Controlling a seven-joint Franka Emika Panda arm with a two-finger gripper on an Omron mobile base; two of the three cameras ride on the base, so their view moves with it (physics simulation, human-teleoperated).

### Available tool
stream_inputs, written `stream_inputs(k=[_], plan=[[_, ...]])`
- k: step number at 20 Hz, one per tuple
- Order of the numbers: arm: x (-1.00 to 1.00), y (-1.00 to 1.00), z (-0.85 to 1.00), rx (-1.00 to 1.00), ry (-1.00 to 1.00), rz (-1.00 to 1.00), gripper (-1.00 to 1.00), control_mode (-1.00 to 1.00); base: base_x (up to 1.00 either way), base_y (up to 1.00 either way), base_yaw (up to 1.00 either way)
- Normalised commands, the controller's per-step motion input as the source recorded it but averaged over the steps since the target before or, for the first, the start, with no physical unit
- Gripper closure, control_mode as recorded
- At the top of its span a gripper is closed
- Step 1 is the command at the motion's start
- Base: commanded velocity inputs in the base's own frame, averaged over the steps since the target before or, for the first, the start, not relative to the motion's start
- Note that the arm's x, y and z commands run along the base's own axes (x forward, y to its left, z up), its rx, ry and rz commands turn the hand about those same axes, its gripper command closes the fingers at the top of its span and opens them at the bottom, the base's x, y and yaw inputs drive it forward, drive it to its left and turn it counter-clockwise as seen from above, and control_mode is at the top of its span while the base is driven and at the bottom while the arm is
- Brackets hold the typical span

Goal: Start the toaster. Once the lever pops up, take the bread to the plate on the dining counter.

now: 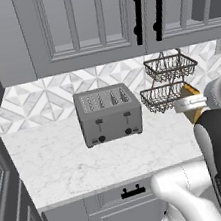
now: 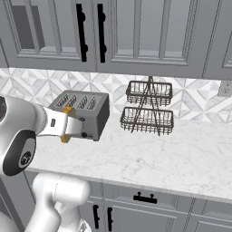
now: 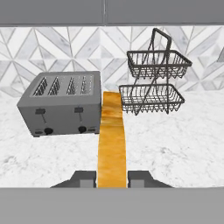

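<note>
Bread [image 3: 111, 140] sits clamped edge-on in the closed hand [image 3: 111, 178], raised over the bench [image 1: 65, 165] (marble), off the front right of the toaster [image 1: 109, 113] near the back edge.

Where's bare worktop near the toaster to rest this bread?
Bare marble lies in front of the toaster to the worktop edge, left of it, and right of the two-tier wire basket rack. Tightest: the gap between toaster and rack. The gripper holds the bread.

Base views flank the arm, hand view level, all sharing toaster [image 1: 109, 113]
</note>
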Motion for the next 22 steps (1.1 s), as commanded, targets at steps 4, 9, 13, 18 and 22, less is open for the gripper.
stream_inputs(k=[4,9,13,18,22], plan=[[0.0,0.0,0.0,0.0,0.0,0.0,1.0,1.0,0.0,0.0,0.0],[0.0,0.0,0.0,0.0,0.0,0.0,1.0,1.0,-0.37,-0.26,-0.09],[0.0,0.0,0.0,0.0,0.0,0.0,1.0,1.0,-0.35,-0.6,-0.49],[0.0,0.0,0.0,0.0,0.0,0.0,1.0,1.0,-0.16,-0.51,-0.72],[0.0,0.0,0.0,0.0,0.0,0.0,1.0,1.0,-0.12,-0.42,-0.81]])
